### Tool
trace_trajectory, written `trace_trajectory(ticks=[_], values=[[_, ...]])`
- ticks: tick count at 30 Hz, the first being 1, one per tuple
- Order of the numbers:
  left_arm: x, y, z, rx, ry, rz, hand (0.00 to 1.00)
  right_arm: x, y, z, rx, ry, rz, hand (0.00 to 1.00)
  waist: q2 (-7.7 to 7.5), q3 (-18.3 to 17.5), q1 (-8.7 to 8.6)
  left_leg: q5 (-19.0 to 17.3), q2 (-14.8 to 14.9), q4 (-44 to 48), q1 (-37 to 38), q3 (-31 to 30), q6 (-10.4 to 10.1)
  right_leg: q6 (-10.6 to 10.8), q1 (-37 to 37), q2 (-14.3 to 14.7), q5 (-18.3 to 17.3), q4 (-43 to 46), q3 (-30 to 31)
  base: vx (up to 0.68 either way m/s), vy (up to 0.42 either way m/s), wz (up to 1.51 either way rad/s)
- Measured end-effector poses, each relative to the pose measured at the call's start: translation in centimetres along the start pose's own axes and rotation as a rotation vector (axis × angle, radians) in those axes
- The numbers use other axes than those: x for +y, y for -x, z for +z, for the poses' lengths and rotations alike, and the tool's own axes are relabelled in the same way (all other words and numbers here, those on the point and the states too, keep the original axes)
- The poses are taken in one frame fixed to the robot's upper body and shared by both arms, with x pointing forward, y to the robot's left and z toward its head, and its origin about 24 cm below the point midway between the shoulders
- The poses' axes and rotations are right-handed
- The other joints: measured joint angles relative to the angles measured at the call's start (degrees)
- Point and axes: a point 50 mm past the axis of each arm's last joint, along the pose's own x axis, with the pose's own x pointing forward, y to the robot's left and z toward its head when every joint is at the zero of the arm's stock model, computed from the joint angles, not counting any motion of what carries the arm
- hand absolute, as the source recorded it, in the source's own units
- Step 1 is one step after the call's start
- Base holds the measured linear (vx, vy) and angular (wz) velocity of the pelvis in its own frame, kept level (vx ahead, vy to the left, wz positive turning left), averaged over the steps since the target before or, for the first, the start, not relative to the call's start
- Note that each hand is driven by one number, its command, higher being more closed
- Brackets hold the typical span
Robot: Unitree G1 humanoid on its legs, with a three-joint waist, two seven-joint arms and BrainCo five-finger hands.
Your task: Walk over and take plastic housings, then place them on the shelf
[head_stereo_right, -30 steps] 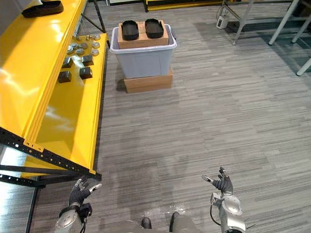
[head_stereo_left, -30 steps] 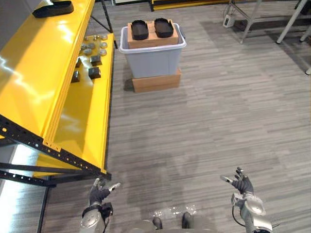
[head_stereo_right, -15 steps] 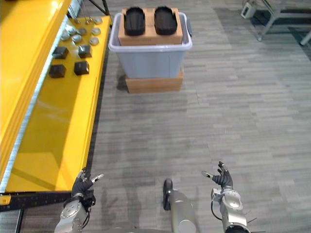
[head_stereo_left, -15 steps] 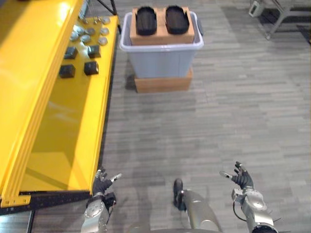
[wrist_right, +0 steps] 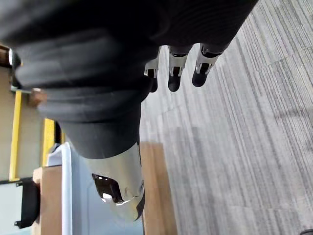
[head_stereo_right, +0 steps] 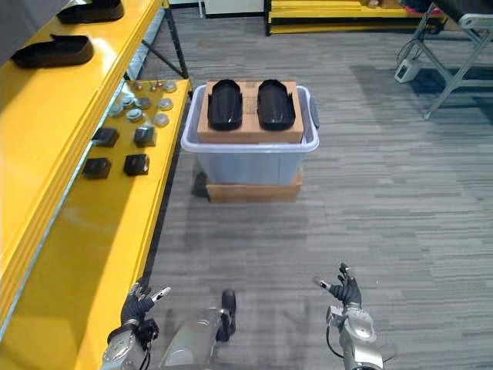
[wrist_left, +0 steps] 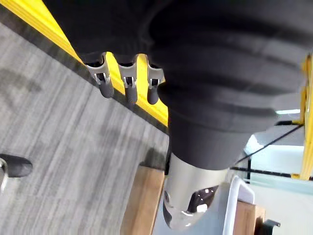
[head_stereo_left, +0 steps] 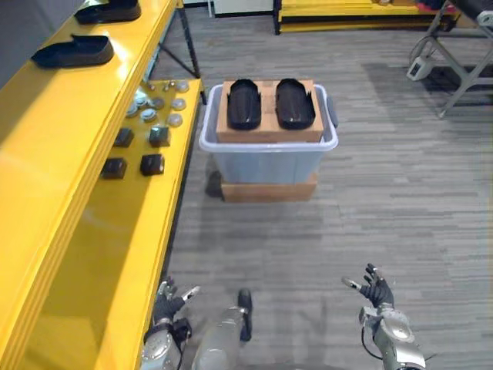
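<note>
Grey wood-grain floor [head_stereo_left: 385, 193] stretches between the robot and its goal. In the upper centre of the head view, two black plastic housings [head_stereo_left: 244, 103] [head_stereo_left: 294, 102] lie side by side on a brown block [head_stereo_left: 269, 136]. The block rests across the top of a pale blue-grey bin [head_stereo_left: 268, 160], and the bin stands on a flat brown box [head_stereo_left: 268, 190]. A yellow shelf [head_stereo_left: 69, 154] runs down the left side of the frame. Two more black housings [head_stereo_left: 73, 51] [head_stereo_left: 108, 11] lie on its upper tier at the upper left. Small dark blocks [head_stereo_left: 152, 163] and silvery round parts [head_stereo_left: 158, 104] lie on the lower tier, just beside the bin.

The step in hand looks like the walk toward the bin, which is well apart from both hands. To do it well, the robot should probably come in square to the bin's long side and stop with both housings in reach. It should also keep its left arm off the shelf edge, which lies near that side.

The left hand [head_stereo_left: 164, 299] shows at the lower left and the right hand [head_stereo_left: 376, 290] at the lower right. Both are raised with fingers loosely spread and the thumb held apart. In the wrist views the left fingers hang relaxed in front of the yellow shelf edge and the right fingers over bare floor, holding and touching nothing.
</note>
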Motion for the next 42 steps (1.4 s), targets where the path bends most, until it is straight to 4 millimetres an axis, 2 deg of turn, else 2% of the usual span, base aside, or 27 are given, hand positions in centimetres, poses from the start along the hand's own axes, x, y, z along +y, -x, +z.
trace_trajectory(ticks=[1, 3, 4, 5, 6, 7, 8, 9, 10, 11, 12, 13, 14, 15, 16, 17, 18, 19, 20, 24, 26, 27, 28, 31, 37, 38, 42], values=[[-0.3, -0.1, 0.1, -0.001, 0.000, -0.010, 0.00, 0.0, 0.2, -0.4, 0.019, 0.006, 0.002, 0.00, 0.14, -0.1, -0.52, -1.5, -0.3, -0.2, 4.3, -0.4, 0.3, -1.7, -3.4, -2.1, -1.0, 8.3, -1.8, 0.47, 0.097, 0.20], [-0.3, -0.2, 0.2, -0.005, 0.001, -0.008, 0.00, 0.1, 0.1, -0.2, 0.014, 0.008, 0.008, 0.00, 0.98, -0.2, -2.45, -2.3, 0.0, -2.3, 9.4, -1.9, 0.7, -5.6, -8.3, -4.0, -3.4, 10.7, -5.8, 0.54, 0.081, 0.26], [-0.2, -0.3, 0.4, -0.009, -0.002, -0.006, 0.00, 0.3, -0.1, 0.1, 0.004, 0.012, 0.011, 0.00, 1.73, 0.1, -2.56, -3.7, 0.9, -4.2, 12.4, -2.5, 0.4, -6.5, -11.4, -3.9, -4.5, 7.6, -7.4, 0.50, 0.050, 0.17], [-0.1, -0.4, 0.6, -0.013, -0.006, -0.006, 0.00, 0.4, -0.2, 0.3, -0.001, 0.012, 0.015, 0.00, 1.71, 0.2, -2.59, -4.1, 1.1, -4.8, 13.6, -2.5, 0.2, -6.4, -13.1, -3.9, -4.9, 4.7, -7.9, 0.46, 0.008, 0.09], [0.2, -0.5, 0.7, -0.016, -0.010, 0.002, 0.00, 0.5, -0.4, 0.5, -0.005, 0.012, 0.018, 0.00, 2.02, 0.5, -2.58, -5.0, 1.7, -5.2, 15.4, -2.6, -0.4, -5.9, -15.0, -3.4, -5.4, -3.4, -8.6, 0.54, -0.075, 0.08], [0.7, -0.5, 0.6, -0.010, -0.005, 0.022, 0.00, 0.5, -0.5, 0.5, 0.001, 0.013, 0.017, 0.00, 1.94, 0.6, -2.68, -5.4, 2.6, -5.7, 17.4, -2.6, -1.0, -5.5, -14.7, -1.5, -5.0, -15.9, -8.4, 0.54, -0.105, 0.12], [0.9, -0.5, 0.6, -0.008, -0.006, 0.029, 0.00, 0.5, -0.5, 0.5, 0.002, 0.013, 0.016, 0.00, 2.23, 0.7, -2.67, -5.6, 2.9, -5.7, 18.0, -2.7, -1.4, -4.8, -14.5, -0.2, -4.2, -22.3, -7.7, 0.53, -0.153, 0.21], [1.6, -0.5, 0.6, -0.009, -0.013, 0.048, 0.00, 0.4, -0.5, 0.4, 0.003, 0.013, 0.015, 0.00, 1.85, 0.6, -2.77, -6.7, 2.9, -5.5, 18.7, -2.8, -3.2, -4.8, -13.8, 1.7, -0.2, -33.0, -5.1, 0.43, -0.163, 0.33], [2.3, -0.4, 0.6, -0.008, -0.024, 0.065, 0.00, 0.2, -0.5, 0.3, 0.010, 0.018, 0.012, 0.00, -0.05, -0.2, -2.80, -9.1, 2.4, -5.2, 20.0, -3.9, -4.6, -6.0, -13.6, 2.3, 6.4, -38.6, -3.1, 0.44, -0.191, 0.44], [2.7, -0.3, 0.6, -0.005, -0.026, 0.076, 0.00, 0.1, -0.5, 0.1, 0.017, 0.021, 0.008, 0.00, -0.44, -0.4, -2.84, -10.6, 2.2, -4.6, 20.4, -4.8, -5.0, -7.5, -13.6, 2.2, 11.7, -38.7, -2.5, 0.47, -0.230, 0.48], [2.6, -0.2, -0.2, 0.024, -0.007, 0.087, 0.00, -0.6, -0.7, 0.2, 0.030, 0.041, -0.006, 0.00, 1.74, -0.5, -2.91, -12.2, 4.6, -1.8, 20.2, -5.9, -6.2, -9.1, -13.3, 3.5, 9.5, -36.4, -4.1, 0.37, -0.196, 0.36], [2.6, 0.0, -0.4, 0.031, -0.005, 0.090, 0.00, -0.7, -0.7, 0.2, 0.031, 0.042, -0.007, 0.00, 2.18, -0.7, -2.85, -12.0, 5.3, 0.9, 19.5, -6.2, -6.5, -9.2, -12.6, 4.0, 8.4, -36.8, -4.4, 0.43, -0.241, 0.33], [2.2, 0.2, -0.8, 0.040, 0.010, 0.091, 0.00, -0.8, -0.7, 0.3, 0.024, 0.043, -0.007, 0.00, 3.45, -0.5, -2.90, -11.2, 7.4, 8.6, 16.1, -6.3, -7.6, -9.7, -10.5, 4.7, 7.5, -38.6, -6.3, 0.40, -0.255, 0.36], [1.9, 0.3, -1.0, 0.046, 0.028, 0.095, 0.00, -0.8, -0.6, 0.5, 0.014, 0.042, -0.008, 0.00, 4.49, -0.3, -2.96, -9.9, 9.0, 15.6, 13.3, -5.9, -7.7, -10.2, -8.4, 5.8, 7.0, -40.2, -7.4, 0.48, -0.297, 0.38], [1.5, 0.4, -1.3, 0.053, 0.046, 0.091, 0.00, -0.7, -0.4, 0.3, 0.013, 0.041, -0.003, 0.00, 5.13, -0.2, -2.40, -5.6, 11.2, 25.1, 9.4, -4.9, -7.0, -11.1, -5.5, 7.2, 6.5, -42.4, -7.9, 0.38, -0.229, 0.26], [1.3, 0.5, -1.5, 0.060, 0.050, 0.089, 0.00, -0.5, -0.3, 0.4, 0.008, 0.037, 0.002, 0.00, 4.38, 0.2, -2.26, -5.2, 12.6, 28.8, 7.6, -4.9, -7.0, -11.6, -4.0, 7.5, 6.3, -43.4, -8.1, 0.36, -0.187, 0.07], [1.2, 0.6, -1.7, 0.067, 0.054, 0.085, 0.00, 0.0, -0.3, 0.8, -0.011, 0.019, 0.011, 0.00, 4.57, 0.1, -2.24, -6.3, 14.0, 32.3, 5.2, -3.7, -6.8, -12.2, -1.2, 7.8, 5.8, -45.0, -8.0, 0.32, -0.166, -0.14], [0.9, 0.7, -1.8, 0.068, 0.062, 0.078, 0.00, 0.3, -0.4, 1.2, -0.032, 0.003, 0.015, 0.00, 3.54, 0.3, -2.07, -7.8, 14.2, 30.2, 3.5, -2.9, -6.7, -12.4, 0.9, 7.8, 5.7, -46.6, -7.6, 0.31, -0.161, -0.18], [0.8, 0.6, -1.8, 0.068, 0.064, 0.076, 0.00, 0.3, -0.4, 1.3, -0.038, 0.000, 0.015, 0.00, 3.56, 0.4, -2.02, -7.9, 14.2, 29.1, 3.4, -2.6, -6.6, -12.4, 1.3, 7.8, 5.7, -46.9, -7.4, 0.27, -0.119, -0.30], [-0.3, 0.3, -1.3, 0.054, 0.080, 0.037, 0.00, 0.0, -0.6, 1.8, -0.057, -0.024, -0.010, 0.00, 4.28, 0.2, -1.21, -7.2, 13.6, 7.5, 2.3, -2.4, -7.4, -11.7, 3.5, 7.8, 5.4, -48.8, -5.1, 0.21, 0.022, -0.30], [-0.7, 0.2, -1.3, 0.052, 0.085, 0.030, 0.00, -0.9, -0.4, 1.6, -0.052, -0.028, -0.040, 0.00, 6.58, -0.6, -1.24, 0.7, 13.9, -0.4, 3.3, -2.7, -6.6, -10.4, 4.0, 8.8, 4.6, -48.8, -4.6, 0.15, 0.163, -0.20], [-0.6, 0.3, -1.6, 0.064, 0.084, 0.035, 0.00, -1.1, -0.3, 1.2, -0.034, -0.029, -0.053, 0.00, 6.43, -0.6, -1.07, 1.9, 13.9, -2.3, 5.0, -2.2, -7.9, -9.3, 4.3, 8.5, 4.0, -48.7, -3.7, 0.09, 0.187, -0.28], [-0.3, 0.5, -1.8, 0.068, 0.079, 0.041, 0.00, -1.1, 0.2, 0.7, -0.027, -0.036, -0.059, 0.00, 5.24, -1.4, -1.12, 1.9, 12.4, -5.1, 6.6, -1.4, -7.8, -8.5, 4.3, 7.2, 3.6, -48.8, -3.1, 0.08, 0.171, -0.24], [0.1, 0.7, -2.0, 0.077, 0.065, 0.043, 0.00, -1.4, 0.7, 1.0, -0.054, -0.044, -0.074, 0.00, 3.58, -2.5, -1.32, 3.8, 9.5, -11.0, 8.8, 0.4, -6.3, -6.6, 4.2, 4.6, 3.7, -49.7, -2.3, 0.10, 0.149, -0.07], [1.1, 0.6, -1.7, 0.069, 0.026, 0.054, 0.00, -2.0, 0.7, 3.2, -0.146, -0.038, -0.114, 0.00, 3.70, -3.0, -1.32, 5.2, 6.9, -14.9, 11.1, 0.9, -5.2, -5.1, 6.3, 2.8, 4.6, -53.1, -2.2, 0.09, 0.088, 0.01], [1.5, 0.7, -1.7, 0.071, 0.005, 0.061, 0.00, -2.1, 0.7, 4.5, -0.202, -0.013, -0.122, 0.00, 3.75, -3.4, -1.27, 5.3, 6.6, -15.9, 11.5, 0.8, -5.1, -4.9, 6.2, 2.7, 4.4, -53.2, -2.3, 0.07, 0.022, 0.02], [2.0, 1.1, -2.3, 0.089, -0.013, 0.071, 0.00, -2.5, 0.5, 7.3, -0.304, 0.046, -0.143, 0.00, 3.76, -3.5, -1.21, 5.6, 6.4, -17.0, 11.9, 0.6, -5.0, -4.8, 6.3, 2.7, 4.4, -53.8, -2.4, 0.03, 0.004, 0.00]])
